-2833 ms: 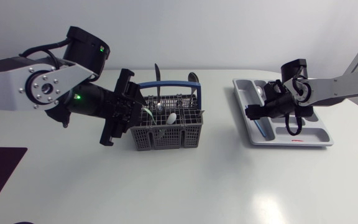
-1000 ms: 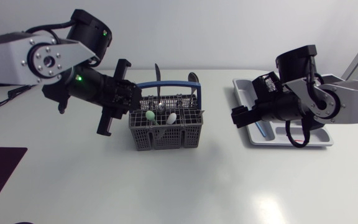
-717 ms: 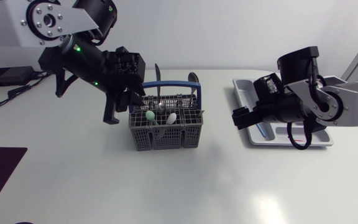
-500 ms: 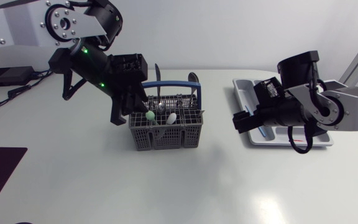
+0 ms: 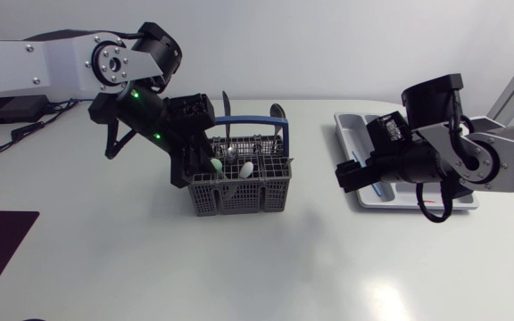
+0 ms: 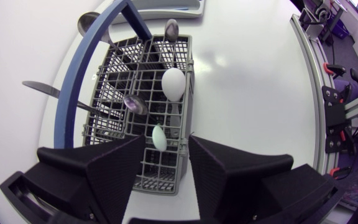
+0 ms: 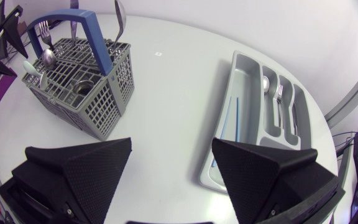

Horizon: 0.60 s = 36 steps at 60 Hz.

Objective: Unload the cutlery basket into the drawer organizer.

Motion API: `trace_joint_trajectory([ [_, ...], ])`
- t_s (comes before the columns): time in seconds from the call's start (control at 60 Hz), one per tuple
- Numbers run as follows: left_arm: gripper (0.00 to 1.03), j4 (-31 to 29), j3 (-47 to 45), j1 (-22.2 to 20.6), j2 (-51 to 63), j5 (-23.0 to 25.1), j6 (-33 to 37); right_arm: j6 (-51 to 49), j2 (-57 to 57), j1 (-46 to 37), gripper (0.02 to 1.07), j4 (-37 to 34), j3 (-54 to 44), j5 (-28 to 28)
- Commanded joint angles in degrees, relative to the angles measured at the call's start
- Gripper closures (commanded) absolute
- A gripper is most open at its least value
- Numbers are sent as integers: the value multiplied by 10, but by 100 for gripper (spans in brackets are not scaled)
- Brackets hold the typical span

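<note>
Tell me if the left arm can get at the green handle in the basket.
Probably yes: the open left pincer hangs just above the green handle, with nothing covering it.

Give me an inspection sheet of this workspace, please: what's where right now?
Surface: white table.
Job's things: grey cutlery basket holding cutlery, among it a white spoon and a pale green spoon; drawer organizer holding a spoon, a fork and a thin blue stick.
Clutter: black box with cables at the back left, dark mat at the front left.
Grippers: left gripper open, fingers above the basket's end by the pale green spoon; right gripper open, beside the organizer.
Cables: black cable loops off the right arm.
Surroundings: metal frame post at the right, room equipment beyond the table.
</note>
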Motion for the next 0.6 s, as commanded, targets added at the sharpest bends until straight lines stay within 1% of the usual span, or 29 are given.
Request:
trace_joint_trajectory([
  [0.0,40,8,-13,4,15,5,-18,-4,-10,3,14,1,-14,2],
  [0.033,41,8,-14,5,19,5,-18,-4,-11,3,14,1,-15,2],
  [0.1,48,14,-17,4,22,6,-22,-4,-12,3,14,1,-16,2],
  [0.15,56,15,-18,3,25,10,-24,-4,-14,3,14,1,-17,3],
  [0.183,60,16,-19,2,25,11,-24,-4,-15,3,14,1,-18,3],
  [0.2,64,16,-19,2,26,14,-25,-4,-15,3,14,1,-18,3],
  [0.217,65,15,-19,2,26,14,-25,-5,-16,3,14,1,-18,3],
  [0.25,71,16,-19,1,26,17,-28,-5,-17,3,14,0,-18,3],
  [0.367,85,15,-19,-2,26,21,-32,-6,-20,3,14,0,-19,4],
  [0.417,88,15,-20,-2,26,21,-34,-6,-22,3,14,0,-19,4],
  [0.583,89,14,-25,-6,19,21,-34,-8,-30,3,14,-7,-20,4],
])
